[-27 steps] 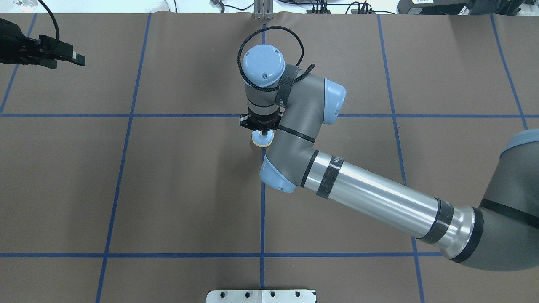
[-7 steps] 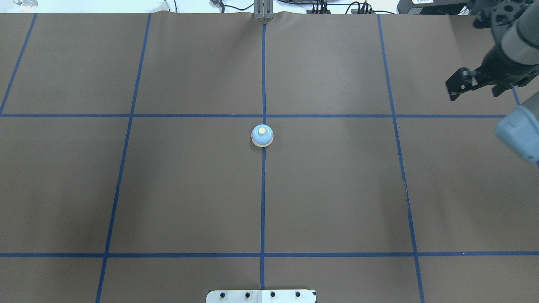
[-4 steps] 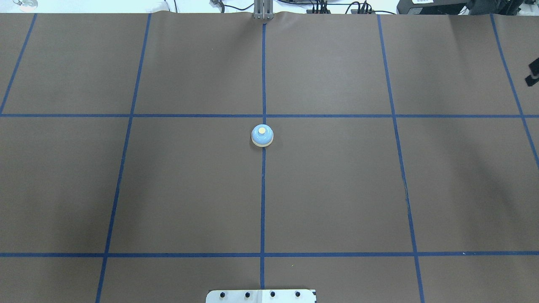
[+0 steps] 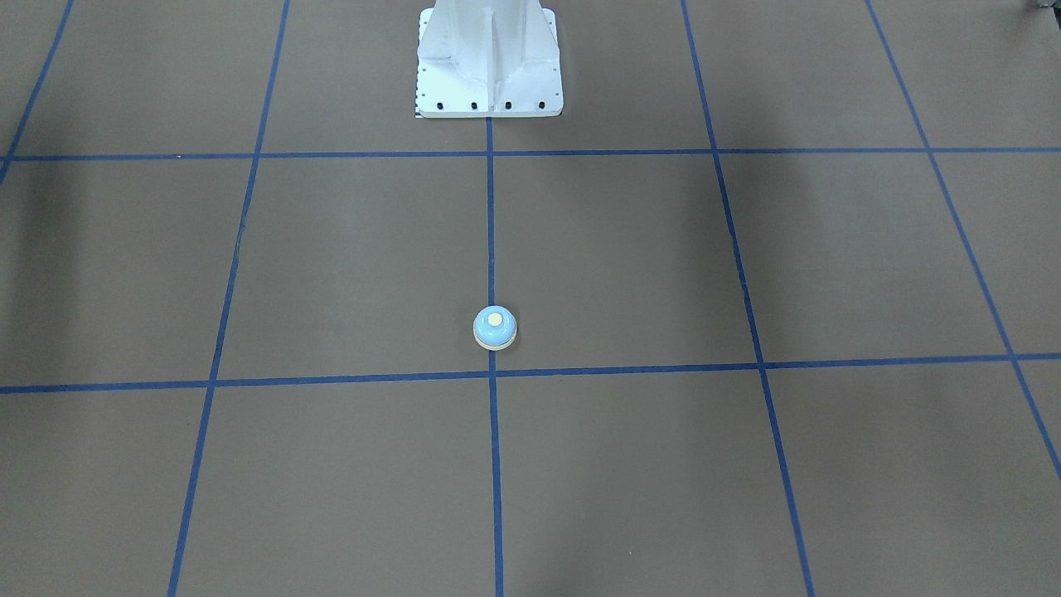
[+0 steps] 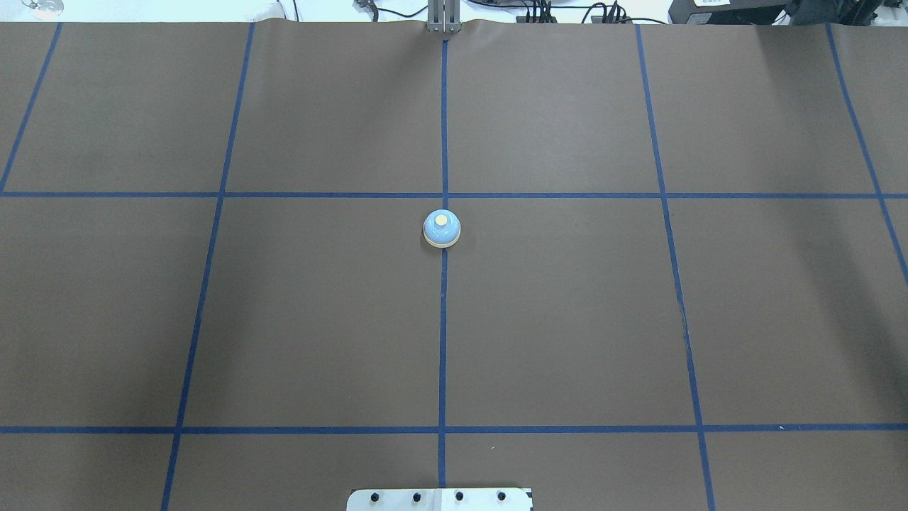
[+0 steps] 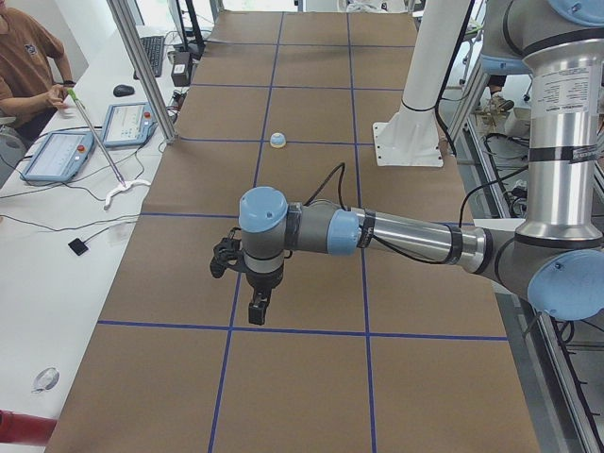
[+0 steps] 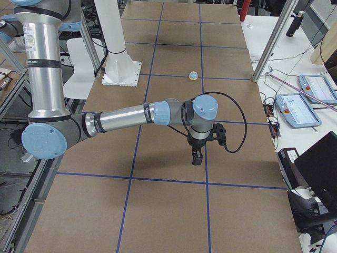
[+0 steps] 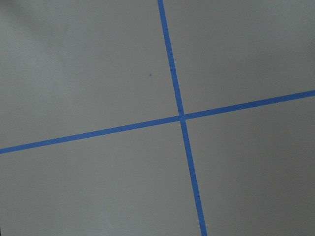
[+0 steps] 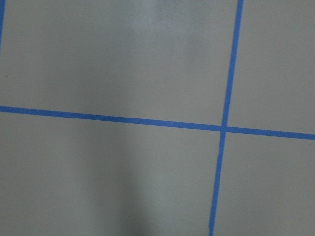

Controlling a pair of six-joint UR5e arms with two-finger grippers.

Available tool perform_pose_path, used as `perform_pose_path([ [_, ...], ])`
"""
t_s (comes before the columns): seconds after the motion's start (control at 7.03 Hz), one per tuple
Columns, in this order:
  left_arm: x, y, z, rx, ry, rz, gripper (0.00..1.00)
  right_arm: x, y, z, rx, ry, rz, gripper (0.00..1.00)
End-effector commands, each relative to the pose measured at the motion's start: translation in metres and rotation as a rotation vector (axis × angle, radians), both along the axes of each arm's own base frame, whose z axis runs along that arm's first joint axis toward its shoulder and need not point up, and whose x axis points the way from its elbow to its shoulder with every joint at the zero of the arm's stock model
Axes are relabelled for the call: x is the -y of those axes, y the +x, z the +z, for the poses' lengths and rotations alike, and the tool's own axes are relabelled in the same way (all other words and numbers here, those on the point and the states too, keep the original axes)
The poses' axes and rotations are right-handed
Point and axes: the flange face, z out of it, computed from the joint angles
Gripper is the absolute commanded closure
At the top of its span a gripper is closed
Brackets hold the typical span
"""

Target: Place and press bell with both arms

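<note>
Your brown paper-covered table [image 5: 319, 319] carries a grid of blue tape lines [image 5: 442, 341]. The left arm [image 6: 406, 236] reaches over one end of it and the right arm [image 7: 126, 117] over the other. The left gripper [image 6: 255, 307] and right gripper [image 7: 197, 156] point down above the paper, well apart from the bell. You cannot tell whether either is clenched or released.

In the overhead view the white pedestal base [image 4: 489, 62] stands at 6 o'clock of the bell. A teach pendant [image 6: 57, 156] lies on the side bench. The bell [image 5: 442, 228] sits upright on the centre tape line, just at 6 o'clock of a crossing.
</note>
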Motion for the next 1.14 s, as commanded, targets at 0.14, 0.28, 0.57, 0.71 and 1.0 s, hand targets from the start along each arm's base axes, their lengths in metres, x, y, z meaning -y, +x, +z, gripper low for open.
perform_pose_path([
  [0.14,-0.014,0.001,0.017,-0.003,-0.046,-0.001,0.00,-0.018,0.001,0.027,0.002,-0.085,0.047,0.00],
  [0.28,-0.018,0.001,0.021,-0.006,-0.060,-0.006,0.00,-0.018,0.001,0.031,0.001,-0.101,0.058,0.00],
  [0.57,-0.024,0.003,0.027,-0.011,-0.069,-0.005,0.00,-0.016,0.001,0.028,0.003,-0.090,0.058,0.00],
  [0.71,-0.024,0.003,0.028,-0.011,-0.070,-0.003,0.00,-0.016,0.001,0.028,0.007,-0.072,0.059,0.00],
  [1.0,-0.025,0.003,0.027,-0.012,-0.070,-0.002,0.00,-0.017,0.001,0.029,0.008,-0.076,0.062,0.00],
])
